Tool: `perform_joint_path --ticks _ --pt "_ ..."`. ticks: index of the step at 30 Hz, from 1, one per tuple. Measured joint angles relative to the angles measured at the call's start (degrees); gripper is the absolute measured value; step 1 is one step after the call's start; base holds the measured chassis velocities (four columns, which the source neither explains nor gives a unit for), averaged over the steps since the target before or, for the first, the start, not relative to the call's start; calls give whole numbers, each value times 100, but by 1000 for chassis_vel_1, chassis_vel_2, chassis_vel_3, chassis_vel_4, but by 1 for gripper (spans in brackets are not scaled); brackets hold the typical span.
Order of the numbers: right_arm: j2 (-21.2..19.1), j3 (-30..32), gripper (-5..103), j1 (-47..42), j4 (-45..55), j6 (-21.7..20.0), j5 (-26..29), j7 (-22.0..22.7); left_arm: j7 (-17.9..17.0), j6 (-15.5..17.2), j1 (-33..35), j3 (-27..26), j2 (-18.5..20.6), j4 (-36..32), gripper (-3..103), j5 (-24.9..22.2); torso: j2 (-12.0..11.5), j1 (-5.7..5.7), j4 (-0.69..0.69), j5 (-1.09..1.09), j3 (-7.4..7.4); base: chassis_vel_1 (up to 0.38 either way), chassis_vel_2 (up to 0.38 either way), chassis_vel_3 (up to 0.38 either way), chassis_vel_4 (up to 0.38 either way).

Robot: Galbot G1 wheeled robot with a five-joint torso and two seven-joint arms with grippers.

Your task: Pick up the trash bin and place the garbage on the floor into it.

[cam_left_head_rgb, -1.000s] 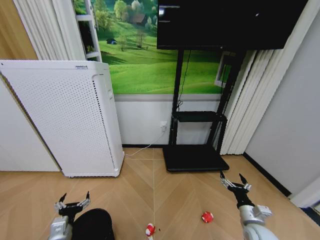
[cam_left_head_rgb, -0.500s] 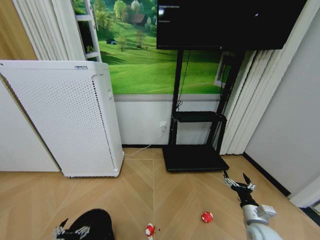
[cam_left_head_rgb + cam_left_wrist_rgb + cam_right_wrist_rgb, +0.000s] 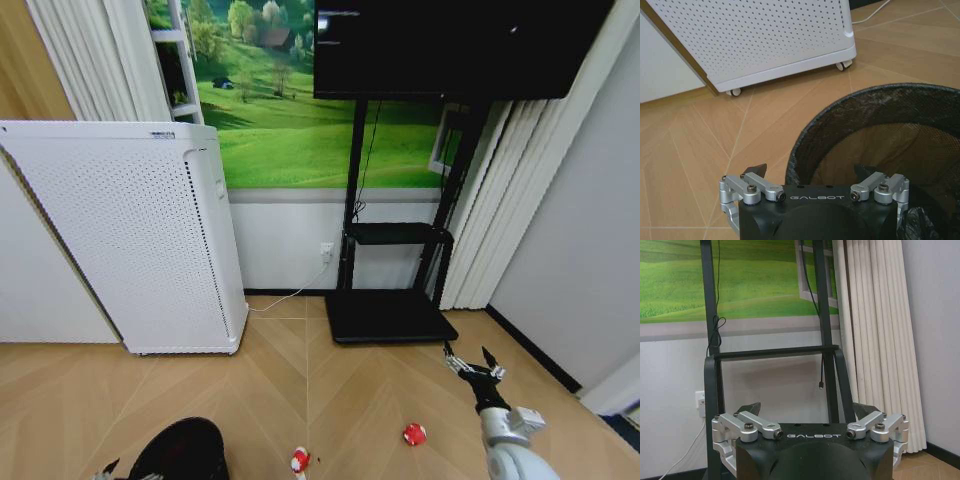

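Left hand (image 3: 812,172) spread wide at the near rim of the trash bin (image 3: 880,130), one fingertip outside the mesh wall, the other inside, nothing gripped; bin standing on the wooden floor (image 3: 330,390) at 7 o'clock of the head view, below the white perforated appliance (image 3: 130,240). Right hand (image 3: 473,362) released and empty at 5 o'clock, fingers spread toward the TV stand (image 3: 772,360). Red-and-white scrap (image 3: 299,460) at 6 o'clock just beside the bin, red scrap (image 3: 414,434) near the right hand.

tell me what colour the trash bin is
Black, with a black mesh-like liner inside; the trash bin shows best in the left wrist view.
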Motion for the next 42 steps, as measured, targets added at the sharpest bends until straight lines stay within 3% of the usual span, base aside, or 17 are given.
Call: perform_joint_path --ticks 10,25,26,28,30,31,32,33,35,37,39,42 --pt "51 -32 100 -2 -33 -3 -98 -3 146 330 -205 138 -43 321 98 -23 3 1 0 1 2 0 0 0 0" --pt "52 -36 100 -24 -34 -1 -145 -7 255 247 -610 251 -71 791 93 -12 5 1 0 1 3 0 0 0 0" --pt "58 -37 100 -28 -40 8 -170 -8 292 221 -645 261 -75 810 85 -6 4 1 0 1 3 0 0 0 0" --pt "61 -37 100 -28 -43 14 -179 -9 306 203 -659 265 -79 818 85 2 5 1 0 1 4 0 0 0 0" --pt "65 -48 100 -23 -45 20 -192 -12 357 151 -680 271 -92 821 74 19 5 2 0 2 3 0 0 0 0" --pt "65 -48 100 -23 -45 20 -192 -12 357 151 -680 271 -92 821 74 19 5 2 0 2 3 0 0 0 0" --pt "65 -52 100 -17 -47 21 -194 -12 381 131 -683 274 -98 821 62 27 5 2 0 2 3 0 0 0 0" --pt "65 -54 100 -12 -49 21 -196 -13 393 118 -683 275 -101 820 62 31 5 2 0 2 4 0 0 0 0" --pt "66 -61 100 -2 -50 22 -199 -13 410 87 -682 278 -107 818 52 37 6 2 0 2 4 0 0 0 0" --pt "69 -67 100 2 -51 21 -203 -13 412 76 -681 278 -109 816 52 39 5 2 0 2 4 0 0 0 0" --pt "81 -85 100 14 -56 22 -225 -13 418 50 -676 282 -114 808 35 45 5 1 1 4 4 0 0 0 0" --pt "88 -96 100 24 -62 24 -240 -13 417 14 -675 286 -122 800 26 57 6 2 1 4 3 0 0 0 0"
